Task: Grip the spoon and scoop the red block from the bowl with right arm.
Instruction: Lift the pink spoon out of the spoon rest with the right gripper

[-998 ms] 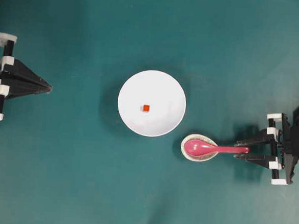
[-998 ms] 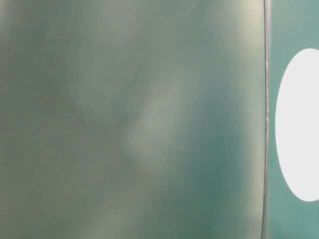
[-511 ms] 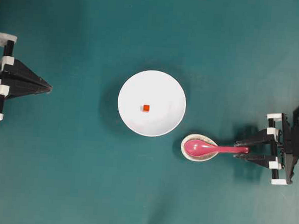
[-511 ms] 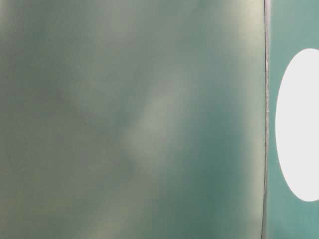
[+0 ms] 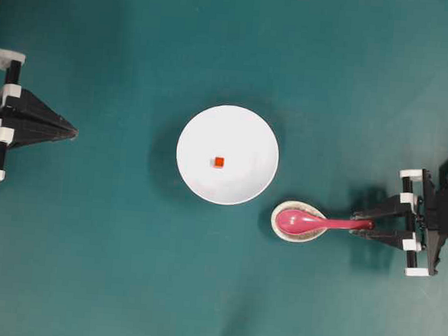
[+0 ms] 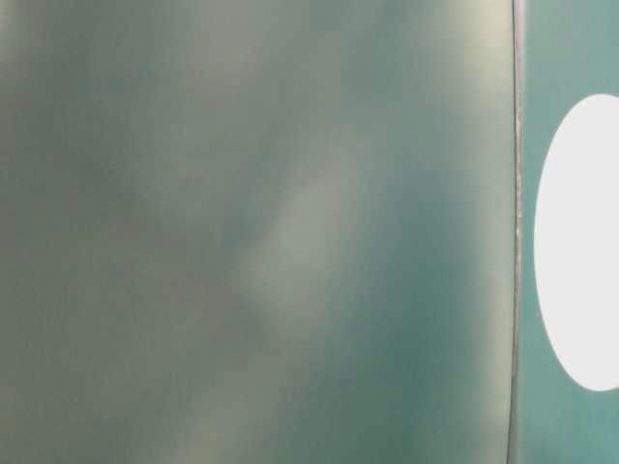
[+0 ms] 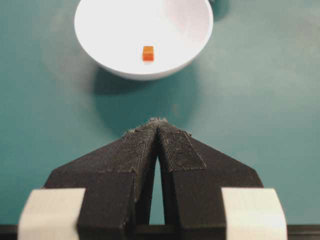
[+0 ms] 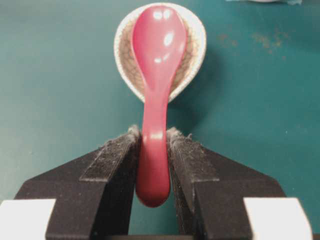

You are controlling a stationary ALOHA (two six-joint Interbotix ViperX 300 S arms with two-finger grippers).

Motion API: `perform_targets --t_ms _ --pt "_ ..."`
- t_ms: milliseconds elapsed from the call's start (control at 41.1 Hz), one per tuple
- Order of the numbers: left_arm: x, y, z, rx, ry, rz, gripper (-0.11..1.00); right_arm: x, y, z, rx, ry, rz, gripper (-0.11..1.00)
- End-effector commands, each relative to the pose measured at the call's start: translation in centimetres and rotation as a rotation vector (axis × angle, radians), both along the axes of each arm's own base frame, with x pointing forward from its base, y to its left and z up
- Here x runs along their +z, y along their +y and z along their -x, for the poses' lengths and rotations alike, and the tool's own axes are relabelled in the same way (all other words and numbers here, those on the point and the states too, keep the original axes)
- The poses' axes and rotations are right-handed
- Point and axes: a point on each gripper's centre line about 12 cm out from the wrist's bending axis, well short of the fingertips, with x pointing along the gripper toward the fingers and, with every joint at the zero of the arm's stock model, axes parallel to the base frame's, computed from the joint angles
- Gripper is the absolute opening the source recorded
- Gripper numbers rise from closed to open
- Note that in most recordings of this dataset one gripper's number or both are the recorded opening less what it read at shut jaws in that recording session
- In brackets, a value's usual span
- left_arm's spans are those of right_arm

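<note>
The white bowl (image 5: 242, 131) sits mid-table with the tiny red block (image 5: 219, 162) inside it. The pink-red spoon (image 5: 301, 219) lies with its scoop in a speckled oval rest, its handle pointing right. My right gripper (image 5: 362, 224) is shut on the handle's end. In the right wrist view both pads press the spoon (image 8: 159, 45) at the gripper (image 8: 152, 134). My left gripper (image 5: 74, 132) is shut and empty at the far left. In the left wrist view it (image 7: 158, 121) points at the bowl (image 7: 115, 25) and block (image 7: 148, 53).
The speckled spoon rest (image 5: 311, 236) sits just right of and in front of the bowl; it shows under the scoop in the right wrist view (image 8: 197, 45). The table-level view is mostly blur, with the bowl (image 6: 580, 242) at its right edge.
My right gripper's jaws have narrowed onto the spoon handle. The spoon, bowl, block and left arm have not moved.
</note>
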Motion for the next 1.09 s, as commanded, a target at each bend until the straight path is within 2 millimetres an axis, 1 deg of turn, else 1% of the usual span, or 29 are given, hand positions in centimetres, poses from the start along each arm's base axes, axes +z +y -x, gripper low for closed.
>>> perform_targets --t_ms 0,170,438,584,827,1071 --pt "0.9 0.1 -0.3 0.002 -0.021 -0.003 0.00 0.3 0.2 -0.1 0.003 -0.019 -0.006 0.31" --pt "0.9 0.1 -0.4 0.003 -0.021 -0.002 0.00 0.3 0.3 -0.2 0.003 -0.018 -0.008 0.25" --pt "0.9 0.1 -0.4 0.003 -0.021 0.000 0.00 0.3 0.3 -0.2 0.005 -0.022 -0.007 0.25" --pt "0.9 0.1 -0.4 0.003 -0.021 -0.002 0.00 0.7 0.3 -0.3 0.003 -0.040 -0.019 0.25" --pt "0.9 0.1 -0.3 0.003 -0.014 -0.002 0.00 2.8 0.1 -0.5 -0.008 -0.112 -0.078 0.25" --pt "0.8 0.0 -0.3 0.004 -0.006 0.004 0.00 4.9 0.0 -1.2 -0.009 -0.113 -0.088 0.25"
